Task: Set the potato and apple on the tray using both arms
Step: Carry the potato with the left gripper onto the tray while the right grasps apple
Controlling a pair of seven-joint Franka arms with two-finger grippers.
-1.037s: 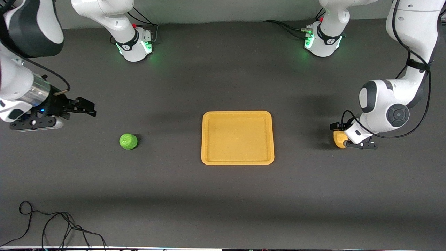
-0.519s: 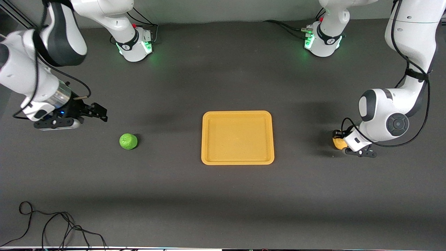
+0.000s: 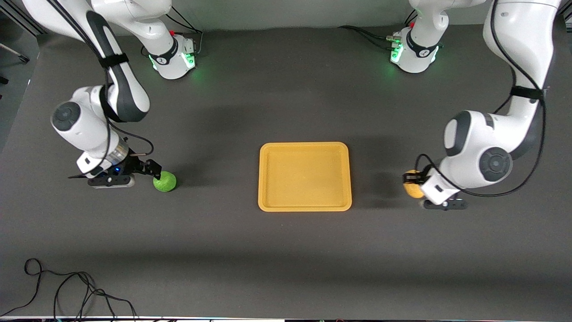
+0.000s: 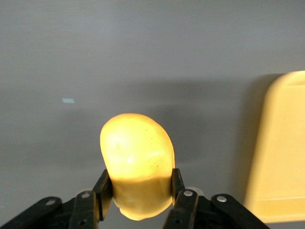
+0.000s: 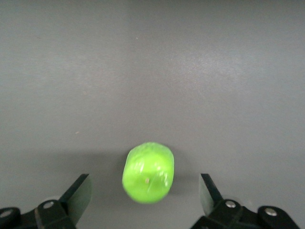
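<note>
Left gripper (image 4: 138,191): clamped on the potato (image 4: 137,164), one finger on each flank, most of the tuber standing proud of the tips. In the front view, potato (image 3: 412,183) carried above the mat between the tray (image 3: 304,205) and the left arm's end of the table; shadow cast on the mat toward the tray suggests a lift clear of the surface. Grip low on the body, probably to leave the underside free for setting down flat.

Right gripper (image 5: 145,191): spread wide, fingers flanking the apple (image 5: 148,172) with a clear gap on either side, no contact visible. Apple (image 3: 165,181) resting on the mat toward the right arm's end, well apart from the tray. Wide stance judged a pre-grasp, allowing for the round, dimpled shape before closing.

Tray: central, holding nothing, rim low enough for a shallow approach from either end.

Surface: dark grey matte mat, flat. Green-lit arm bases (image 3: 172,60) along the edge farthest from the front camera. Loose black cable (image 3: 67,290) coiled at the nearest edge, toward the right arm's end, away from both paths.
</note>
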